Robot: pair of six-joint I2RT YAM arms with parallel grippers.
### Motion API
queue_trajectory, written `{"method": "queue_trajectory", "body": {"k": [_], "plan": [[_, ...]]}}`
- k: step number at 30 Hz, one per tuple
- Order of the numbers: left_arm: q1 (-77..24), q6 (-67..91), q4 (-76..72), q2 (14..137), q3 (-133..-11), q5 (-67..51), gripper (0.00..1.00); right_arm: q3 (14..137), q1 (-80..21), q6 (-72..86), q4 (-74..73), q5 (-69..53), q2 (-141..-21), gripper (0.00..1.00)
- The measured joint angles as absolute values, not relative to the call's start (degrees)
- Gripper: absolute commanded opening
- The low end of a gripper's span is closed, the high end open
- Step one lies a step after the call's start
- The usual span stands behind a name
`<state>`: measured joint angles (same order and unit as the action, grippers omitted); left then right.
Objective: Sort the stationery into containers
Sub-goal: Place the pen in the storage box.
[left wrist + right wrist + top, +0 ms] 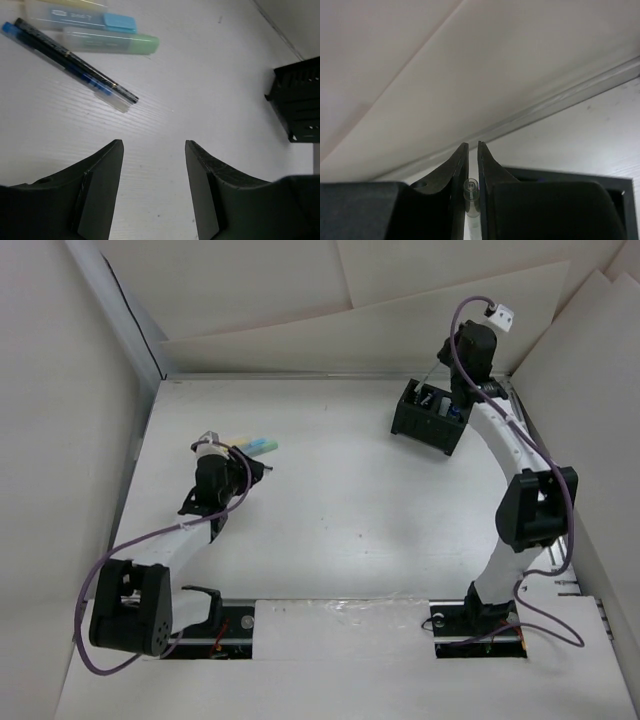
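The left hand hovers open and empty over the desk. Just ahead, up and left in its wrist view, a dark pen and a blue pen lie touching. They look light, stiff and prone to roll, so mid-barrel seems the best hold. The highlighters lie beyond. Far off, the right hand pinches a clear pen at the organiser.

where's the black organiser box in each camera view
Top external: the black organiser box sits on the upper right of the table, by the right arm's wrist.
Left wrist: the box is at the right edge, mid-height.
Right wrist: its rim runs along the bottom right, past the right gripper shut on a clear pen.
Shared landmark: the white table.
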<state>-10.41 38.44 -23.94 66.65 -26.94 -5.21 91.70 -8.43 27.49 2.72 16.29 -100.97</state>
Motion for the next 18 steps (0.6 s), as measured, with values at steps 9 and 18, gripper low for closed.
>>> {"method": "queue_trajectory", "body": {"k": [9,18], "plan": [[-10.11,38.92,-18.15,77.78,-33.56,2.63,0.39,101.19,-8.25,20.95,2.79,28.86,-112.99,0.0],[-10.11,41.01,-16.49,83.96,-35.86,4.97,0.33,101.73,-9.78,17.78,1.63,34.72,-117.82,0.03]]}}
